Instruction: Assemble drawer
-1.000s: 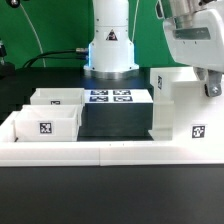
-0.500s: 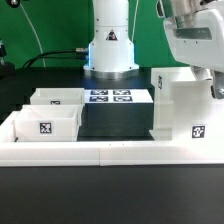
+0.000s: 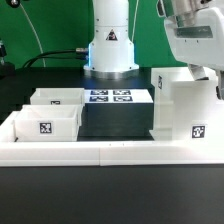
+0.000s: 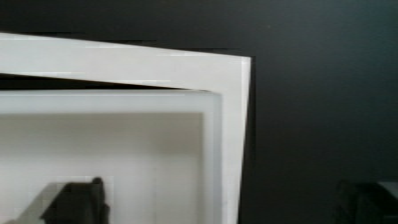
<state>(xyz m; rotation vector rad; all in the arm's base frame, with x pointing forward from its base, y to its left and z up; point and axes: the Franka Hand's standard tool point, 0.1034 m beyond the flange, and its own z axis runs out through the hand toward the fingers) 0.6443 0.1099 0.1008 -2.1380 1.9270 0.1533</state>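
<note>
Gripper [image 4: 228, 205] opened in place at housing [image 3: 182, 105], jaws apart astride its wall; grasp just released.

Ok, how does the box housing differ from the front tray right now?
The box housing stands tall on the exterior view's right, while the front tray sits low on the left. The gripper hangs at the housing's top edge, far from the tray. Both are white plastic with black-and-white tags.
</note>
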